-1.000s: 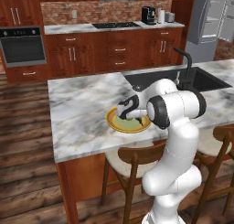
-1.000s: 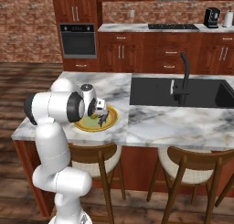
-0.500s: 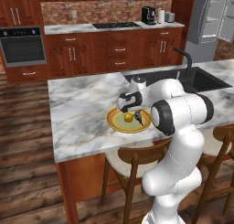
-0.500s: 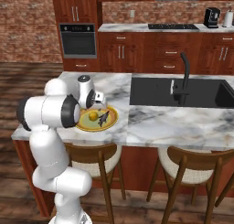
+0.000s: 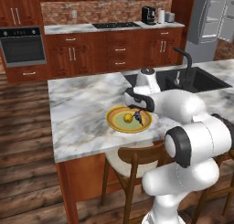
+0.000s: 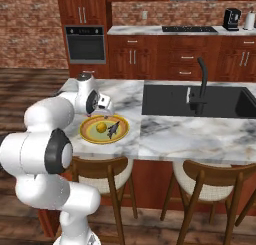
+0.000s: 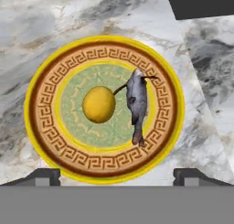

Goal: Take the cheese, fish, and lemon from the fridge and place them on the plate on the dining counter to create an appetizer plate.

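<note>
- Yellow-rimmed plate (image 5: 119, 125) is sitting near the front edge of the dining counter (image 5: 82, 109) in the left base view, with the lemon (image 5: 128, 118) at its centre and the fish (image 5: 138, 117) just beside it; my pincer (image 5: 135, 101) is hanging over the plate's far rim, and my forearm is crowding that side, so a careless swing could be clipping the rim.
- Marble is showing all round the plate in the right base view, where my pincer (image 6: 103, 105) is holding nothing; I am seeing no cheese on the plate, so I judge that piece is missing.
- Round lemon (image 7: 98, 104) is resting free in the hand view, the fish (image 7: 137, 105) touching or nearly touching it; my fingertips (image 7: 43, 176) are standing wide apart and empty, and setting cheese down hard here could be rolling the lemon off.
</note>
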Available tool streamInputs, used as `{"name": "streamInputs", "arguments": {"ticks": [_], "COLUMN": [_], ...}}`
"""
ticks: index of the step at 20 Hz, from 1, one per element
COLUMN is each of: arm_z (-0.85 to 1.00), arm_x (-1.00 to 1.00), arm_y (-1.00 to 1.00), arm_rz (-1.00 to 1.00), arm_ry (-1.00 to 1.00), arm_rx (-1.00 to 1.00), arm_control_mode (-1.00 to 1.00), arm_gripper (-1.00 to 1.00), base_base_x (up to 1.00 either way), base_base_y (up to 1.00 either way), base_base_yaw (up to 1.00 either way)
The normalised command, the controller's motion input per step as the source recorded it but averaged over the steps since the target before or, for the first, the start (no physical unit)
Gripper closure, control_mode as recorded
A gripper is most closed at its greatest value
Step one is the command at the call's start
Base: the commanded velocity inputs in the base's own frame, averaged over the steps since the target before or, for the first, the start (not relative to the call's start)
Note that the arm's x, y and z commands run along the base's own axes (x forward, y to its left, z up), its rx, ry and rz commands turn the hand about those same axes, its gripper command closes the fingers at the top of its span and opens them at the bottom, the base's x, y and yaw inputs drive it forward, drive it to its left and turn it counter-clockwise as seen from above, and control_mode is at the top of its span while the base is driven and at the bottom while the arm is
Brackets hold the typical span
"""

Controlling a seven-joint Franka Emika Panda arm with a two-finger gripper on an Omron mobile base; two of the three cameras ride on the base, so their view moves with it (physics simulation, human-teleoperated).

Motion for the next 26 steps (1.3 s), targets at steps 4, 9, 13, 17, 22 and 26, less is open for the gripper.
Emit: {"name": "streamInputs", "arguments": {"ticks": [4,9,13,17,22,26], "arm_z": [0.68,0.59,0.56,0.4,0.26,0.37], "arm_x": [-1.0,-1.0,-1.0,-1.0,-1.0,-1.0], "arm_y": [-0.48,-0.37,-0.13,0.0,0.0,0.0], "arm_rz": [-0.04,0.0,0.0,0.0,0.03,0.04], "arm_ry": [-0.14,-0.17,-0.16,-0.2,-0.18,-0.06], "arm_rx": [0.0,0.0,0.0,0.0,0.0,0.0], "arm_control_mode": [-1.0,-1.0,-1.0,-1.0,-1.0,-1.0], "arm_gripper": [-1.0,-1.0,-1.0,-1.0,-1.0,-1.0], "base_base_x": [0.0,0.0,0.0,0.0,0.0,0.0], "base_base_y": [0.0,0.0,0.0,0.0,0.0,0.0], "base_base_yaw": [0.0,0.0,0.0,0.0,0.0,0.0]}}
